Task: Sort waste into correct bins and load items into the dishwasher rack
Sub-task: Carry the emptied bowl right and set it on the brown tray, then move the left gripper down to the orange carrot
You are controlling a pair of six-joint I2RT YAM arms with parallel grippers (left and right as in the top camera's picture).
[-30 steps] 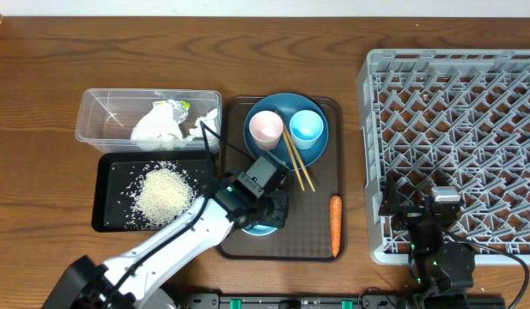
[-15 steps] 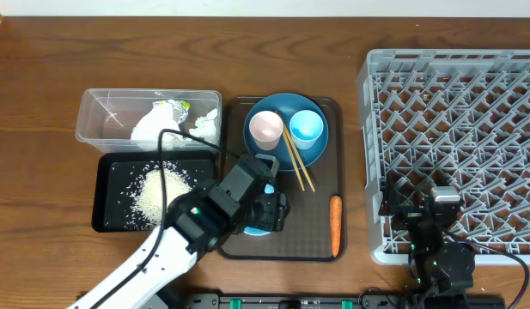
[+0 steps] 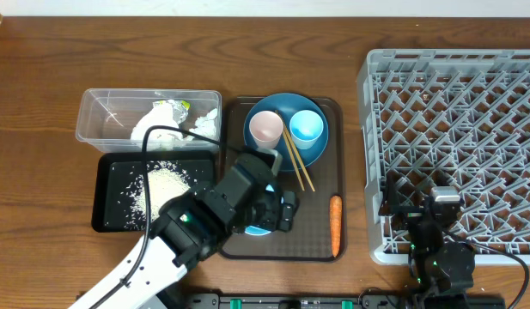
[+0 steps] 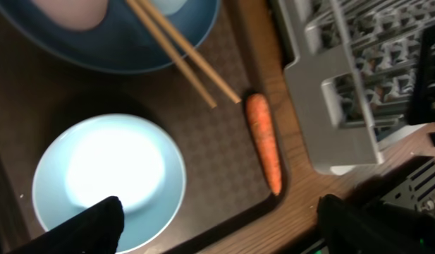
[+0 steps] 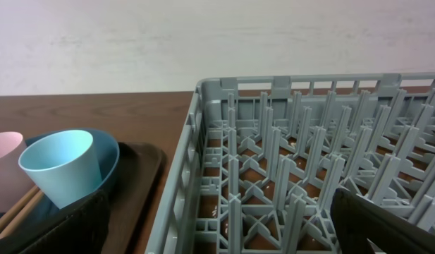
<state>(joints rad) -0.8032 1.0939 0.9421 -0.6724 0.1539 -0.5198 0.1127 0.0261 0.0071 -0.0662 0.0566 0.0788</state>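
The left gripper (image 4: 221, 212) is spread wide and holds nothing, above the round, smooth bowl (image 4: 108, 180) at lower left. The bumpy carrot (image 4: 264, 141) lies mid-frame. The right gripper (image 5: 218, 212) is spread wide too, empty, over the grey plastic rack (image 5: 309, 148). Only the top view shows the rice (image 3: 161, 182).

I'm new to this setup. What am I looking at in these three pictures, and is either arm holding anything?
Two robot arms work at a wooden table. One picture looks down from above; the other two come from cameras on each wrist. The left claw hangs open over a small light blue bowl on a brown serving tray, beside an orange carrot. The right claw is open at the grey plastic dishwasher rack. Neither holds anything. A clear plastic tub holds crumpled white napkins; a black tray holds white rice.
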